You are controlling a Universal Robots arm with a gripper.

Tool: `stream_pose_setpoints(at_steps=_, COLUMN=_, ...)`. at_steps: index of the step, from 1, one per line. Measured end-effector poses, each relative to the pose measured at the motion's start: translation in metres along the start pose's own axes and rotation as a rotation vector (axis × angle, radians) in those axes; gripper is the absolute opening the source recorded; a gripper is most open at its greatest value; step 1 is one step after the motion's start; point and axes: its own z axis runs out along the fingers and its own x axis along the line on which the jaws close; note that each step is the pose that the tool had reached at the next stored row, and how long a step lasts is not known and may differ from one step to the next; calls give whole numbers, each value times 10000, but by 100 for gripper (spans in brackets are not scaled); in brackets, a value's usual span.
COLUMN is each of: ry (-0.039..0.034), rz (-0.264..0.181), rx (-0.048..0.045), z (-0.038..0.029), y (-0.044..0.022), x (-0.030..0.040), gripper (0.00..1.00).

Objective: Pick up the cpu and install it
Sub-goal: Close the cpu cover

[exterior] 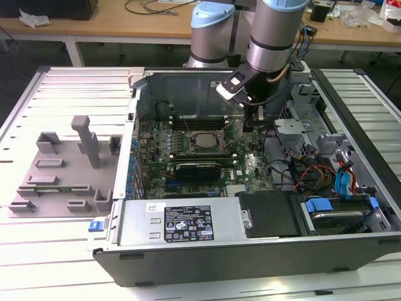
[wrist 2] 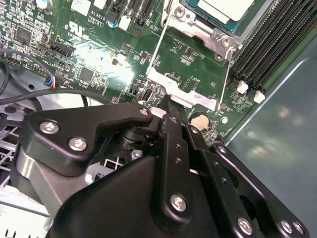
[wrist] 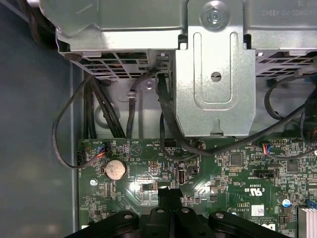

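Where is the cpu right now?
In the exterior view the cpu lies in the socket on the motherboard, just to that view's left of the gripper.

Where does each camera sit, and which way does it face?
Exterior view: off the arm, high, looking down into the open computer case; arm and gripper show.
First wrist view: on the wrist, facing motherboard and drive cage past the gripper.
Second wrist view: on the wrist, facing the cpu in its socket past the gripper.
Both wrist views share the coin battery.
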Motion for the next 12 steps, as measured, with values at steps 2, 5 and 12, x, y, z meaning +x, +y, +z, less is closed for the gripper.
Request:
stream_pose_setpoints(at_steps=2, ry=0, rz=-1, rx=0, z=0, y=-10, x=0, gripper=11)
stream_pose_setpoints(at_steps=5, ry=-1, rz=-1, rx=0, z=-1, y=-28, x=0, gripper=11)
stream_pose_setpoints(at_steps=12, ry=-2, rz=0, rx=0, z=-1, y=-84, x=3, gripper=11)
